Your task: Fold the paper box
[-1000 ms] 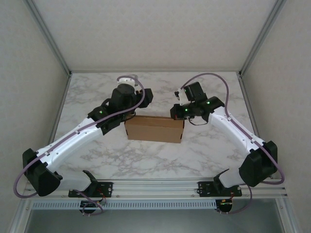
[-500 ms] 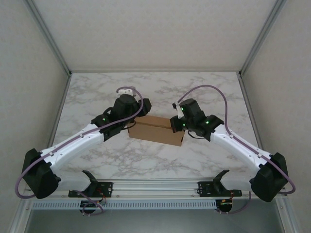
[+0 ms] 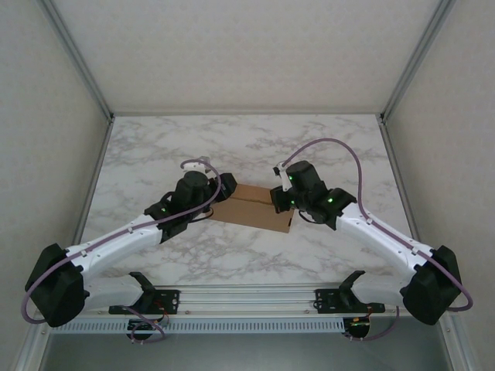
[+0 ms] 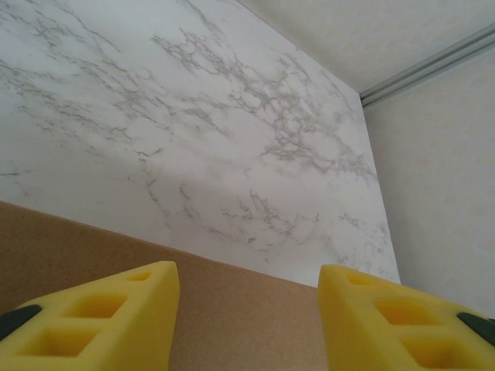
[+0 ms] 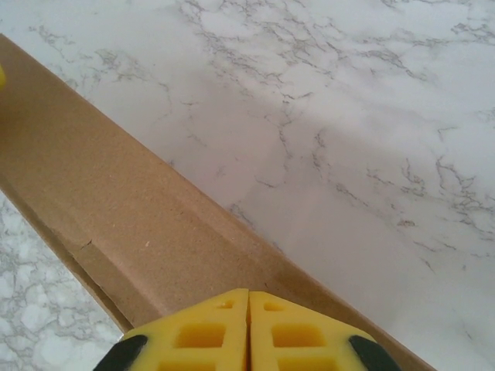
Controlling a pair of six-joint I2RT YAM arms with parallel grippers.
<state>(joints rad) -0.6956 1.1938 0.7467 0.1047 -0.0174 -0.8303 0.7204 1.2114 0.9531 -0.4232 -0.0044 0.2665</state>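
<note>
Paper box (image 3: 251, 205) rests on the table (image 3: 255, 147). Left claw (image 4: 247, 278) stands apart above the cardboard; right claw (image 5: 248, 297) is pressed together over it.

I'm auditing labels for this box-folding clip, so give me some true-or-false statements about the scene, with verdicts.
The plain brown cardboard box sits between the two arms. True.
The right arm's jaws stand wide apart. False: they are pressed together above the box's edge.
The left arm's jaws stand apart, with cardboard behind them. True.
Both arms meet the box's left end. False: the left arm is at its left end, the right arm at its right.
</note>
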